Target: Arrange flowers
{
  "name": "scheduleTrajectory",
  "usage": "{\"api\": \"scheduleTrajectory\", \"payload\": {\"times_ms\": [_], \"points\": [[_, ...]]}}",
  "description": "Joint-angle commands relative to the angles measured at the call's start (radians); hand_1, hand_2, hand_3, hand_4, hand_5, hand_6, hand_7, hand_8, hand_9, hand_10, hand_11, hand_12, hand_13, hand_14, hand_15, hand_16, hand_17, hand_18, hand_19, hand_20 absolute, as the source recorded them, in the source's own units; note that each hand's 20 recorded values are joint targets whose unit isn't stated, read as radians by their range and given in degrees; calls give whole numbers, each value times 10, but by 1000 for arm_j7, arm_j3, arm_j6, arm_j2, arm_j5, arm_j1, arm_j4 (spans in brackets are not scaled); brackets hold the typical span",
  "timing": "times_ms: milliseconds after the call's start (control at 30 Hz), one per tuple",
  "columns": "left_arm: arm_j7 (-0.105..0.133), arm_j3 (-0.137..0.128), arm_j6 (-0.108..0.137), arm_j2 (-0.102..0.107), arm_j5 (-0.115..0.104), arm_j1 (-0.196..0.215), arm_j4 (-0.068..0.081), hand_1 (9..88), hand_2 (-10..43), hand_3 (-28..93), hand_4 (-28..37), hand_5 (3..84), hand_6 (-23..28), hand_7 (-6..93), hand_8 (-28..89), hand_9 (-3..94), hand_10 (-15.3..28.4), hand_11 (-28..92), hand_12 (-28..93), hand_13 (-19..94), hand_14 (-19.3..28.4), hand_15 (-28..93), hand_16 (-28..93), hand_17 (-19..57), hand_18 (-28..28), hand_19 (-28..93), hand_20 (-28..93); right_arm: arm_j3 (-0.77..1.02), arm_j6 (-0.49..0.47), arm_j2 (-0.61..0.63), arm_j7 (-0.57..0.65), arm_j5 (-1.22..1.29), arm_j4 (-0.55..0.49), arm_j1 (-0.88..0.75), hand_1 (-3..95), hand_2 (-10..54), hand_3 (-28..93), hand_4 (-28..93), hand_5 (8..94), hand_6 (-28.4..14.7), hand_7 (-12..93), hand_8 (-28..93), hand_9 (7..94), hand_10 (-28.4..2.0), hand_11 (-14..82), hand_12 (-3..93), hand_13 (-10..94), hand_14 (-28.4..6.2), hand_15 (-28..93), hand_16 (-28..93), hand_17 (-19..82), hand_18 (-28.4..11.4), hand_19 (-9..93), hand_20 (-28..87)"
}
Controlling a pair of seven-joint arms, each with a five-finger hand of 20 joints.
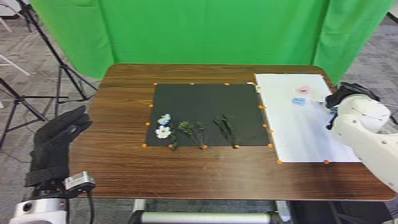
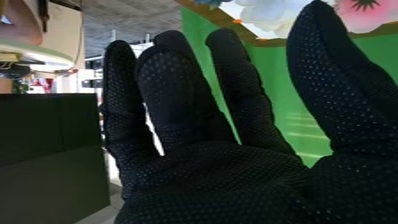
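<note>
Right hand (image 1: 353,94): hung open at the far part of the tabletop's right edge, beside the white sheet; in the right wrist view, had straight, parted fingers (image 2: 169,85) and an upright thumb, set well apart from them. Left hand (image 1: 59,132): hung nearly closed at the left edge of the tabletop (image 1: 115,170), with straight fingers close together. Black sheet (image 1: 204,100): lay flat at the middle of the brown wood, with small orange markers along its edges. Blue flower (image 1: 164,119): lay near the left edge of the black sheet. White flower (image 1: 163,132): lay just nearer the robot, close beside the blue one. Green sprigs (image 1: 187,127): lay to the right of these, with stems toward the near edge. Dark leafy stems (image 1: 223,129): lay farther right on the same sheet, apart from the sprigs. White sheet (image 1: 306,137): lay flat to the right of the black one. Pink flower (image 1: 304,90): lay on the far part of the white sheet. Second blue flower (image 1: 298,101): lay just nearer than the pink one. Green backdrop (image 1: 213,35): hung behind the far edge.
</note>
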Motion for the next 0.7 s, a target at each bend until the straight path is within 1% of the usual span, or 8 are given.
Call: {"api": "scheduleTrajectory", "payload": {"times_ms": [33,233,267,367,467,500,533,700], "points": [[7,8,-2,-8,-8,-2,5,261,34,808,-193,401,105,202,-118,311,190,413,103,181,233,655,-165,-131,187,511,133,5,-14,-19,-1,-16,12,2,317,-39,837,-243,492,-94,196,-124,491,-235,270,169,602,-136,858,129,226,-244,872,36],[12,13,-2,-4,-14,-8,6,261,34,807,-193,401,104,203,-118,312,190,414,102,181,233,655,-165,-131,187,512,132,9,-24,-30,3,-10,21,-6,319,-39,836,-245,492,-92,198,-126,495,-232,272,168,607,-134,861,129,227,-244,875,30],[5,11,-6,-9,-9,-11,7,260,34,808,-193,401,105,203,-118,312,190,414,102,181,233,655,-165,-131,187,512,132,11,-25,-33,5,-13,23,-7,319,-39,836,-245,492,-91,198,-126,495,-232,272,168,607,-134,861,130,227,-244,876,29],[3,10,-9,-14,-4,-10,7,260,34,809,-193,401,105,203,-119,312,190,413,101,181,233,655,-165,-131,187,513,131,16,-27,-36,11,-4,28,-14,318,-39,836,-245,492,-92,197,-125,495,-232,272,169,610,-134,862,129,227,-244,878,26],[12,12,-3,-10,-12,-9,6,261,34,808,-193,401,105,204,-119,312,190,414,102,181,233,656,-165,-131,187,513,131,22,-38,-46,13,-1,37,-13,319,-39,835,-246,492,-93,195,-125,497,-232,272,168,612,-133,864,129,229,-244,879,24],[5,10,-10,-15,-5,-11,8,261,34,808,-193,401,104,204,-119,312,190,414,102,182,233,655,-165,-131,187,513,131,32,-40,-46,17,5,34,-22,320,-39,834,-246,493,-94,193,-125,499,-231,272,168,613,-133,864,129,229,-243,880,23],[12,13,-5,-11,-11,-11,7,261,34,808,-193,401,104,204,-119,312,190,414,102,182,233,655,-165,-130,187,512,130,38,-46,-53,17,6,37,-22,320,-39,833,-246,494,-94,190,-125,502,-230,272,167,614,-132,865,128,230,-243,881,22],[10,13,-5,-13,-9,-10,7,260,34,809,-192,400,104,205,-119,312,190,414,101,181,234,655,-165,-130,187,513,129,52,-69,-66,20,16,46,-28,322,-38,831,-246,498,-97,180,-123,509,-226,275,164,622,-131,871,127,233,-244,885,16]]}}
